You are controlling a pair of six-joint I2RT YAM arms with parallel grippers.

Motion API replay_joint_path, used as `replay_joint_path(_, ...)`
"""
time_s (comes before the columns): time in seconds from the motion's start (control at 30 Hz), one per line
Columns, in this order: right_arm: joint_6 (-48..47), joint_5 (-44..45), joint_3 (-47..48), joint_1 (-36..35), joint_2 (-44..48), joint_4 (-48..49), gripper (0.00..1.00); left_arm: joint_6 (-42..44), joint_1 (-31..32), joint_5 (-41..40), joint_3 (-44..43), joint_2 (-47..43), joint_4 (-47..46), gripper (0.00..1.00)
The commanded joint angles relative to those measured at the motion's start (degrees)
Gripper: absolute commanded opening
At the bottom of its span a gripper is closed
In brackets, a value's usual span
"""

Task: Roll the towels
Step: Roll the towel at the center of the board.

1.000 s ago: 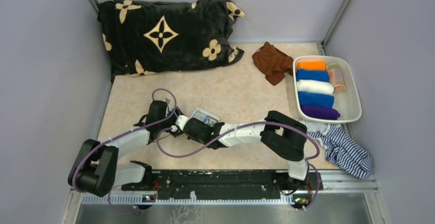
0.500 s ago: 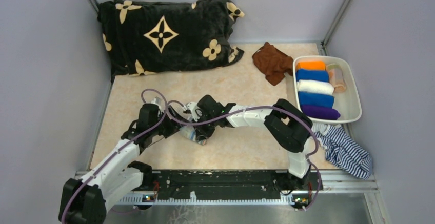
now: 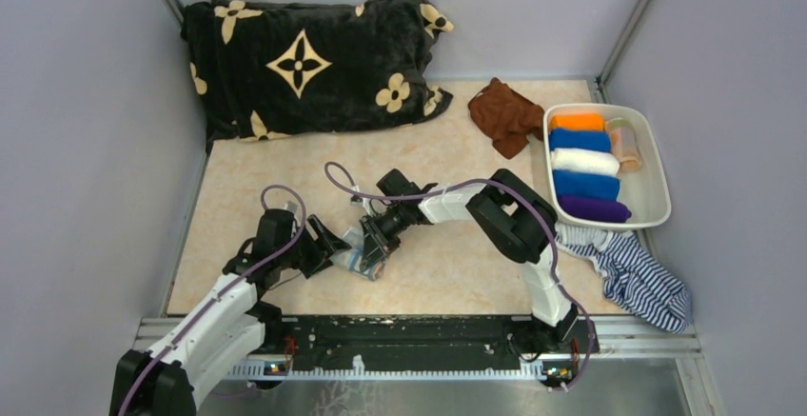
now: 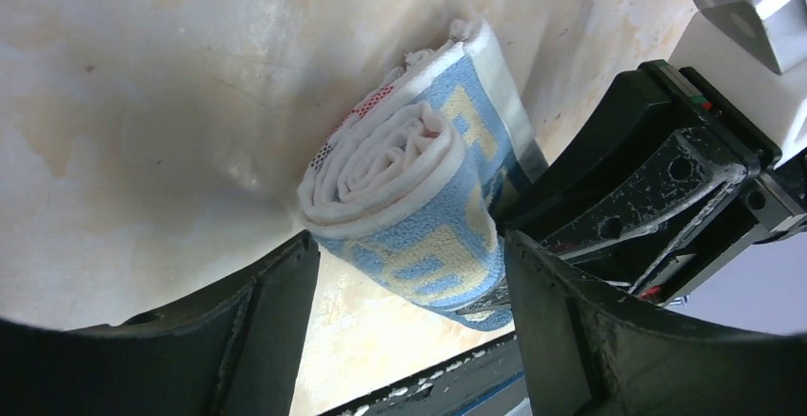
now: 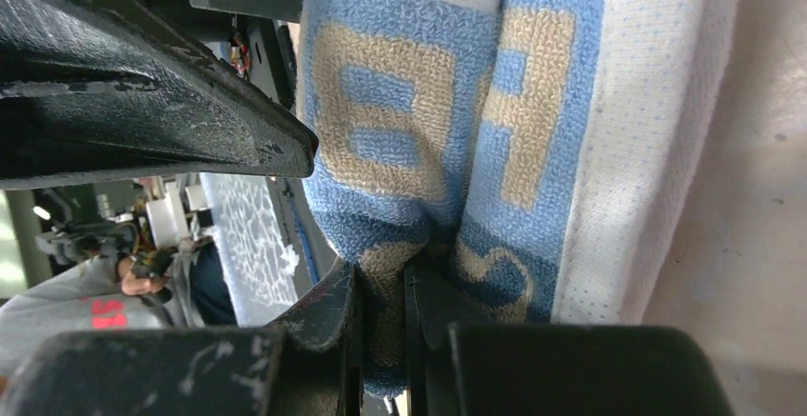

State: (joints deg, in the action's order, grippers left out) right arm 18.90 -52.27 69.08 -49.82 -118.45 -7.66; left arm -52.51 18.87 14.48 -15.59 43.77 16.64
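A pale blue-white printed towel [image 3: 362, 256] lies rolled on the table, its spiral end [image 4: 390, 164] facing the left wrist camera. My left gripper [image 3: 325, 245] [image 4: 411, 254] is open, its fingers standing either side of the roll's near end without pinching it. My right gripper [image 3: 378, 241] [image 5: 383, 287] is shut on a fold of the towel's [image 5: 447, 121] outer layer. A plain brown towel [image 3: 504, 114] lies crumpled at the back right. Several coloured rolls, among them orange [image 3: 577, 121], white [image 3: 584, 161] and purple [image 3: 594, 209], sit in a white tray [image 3: 663, 197].
A big black blanket with beige flowers [image 3: 305, 59] fills the back left. A navy-and-white striped cloth [image 3: 636, 281] lies at the right front, by the tray. Grey walls close in both sides, and the arms' black base rail [image 3: 409, 332] runs along the near edge.
The rolled towel has shifted toward the near edge. My right gripper has closed on its outer fold. My left gripper has opened wider and drawn back toward the near edge.
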Motion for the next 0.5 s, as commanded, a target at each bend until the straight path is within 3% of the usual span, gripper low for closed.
replay_joint_path(0.0, 4.5, -0.2, -1.6, 0.1, -3.3, 1.4, 0.02, -0.8, -0.2, -0.2, 0.4, 0.2, 2.8, 0.78)
replay_joint_path(0.23, 6.4, 1.8, -3.2, 0.1, -3.3, 4.4, 0.05, -2.4, -0.2, -1.1, 3.3, 3.7, -4.9, 0.71)
replay_joint_path(0.47, -0.4, 14.4, -6.1, -1.2, 9.4, 1.9, 0.34, -0.7, -0.1, -2.2, 4.1, 11.5, -9.2, 0.60)
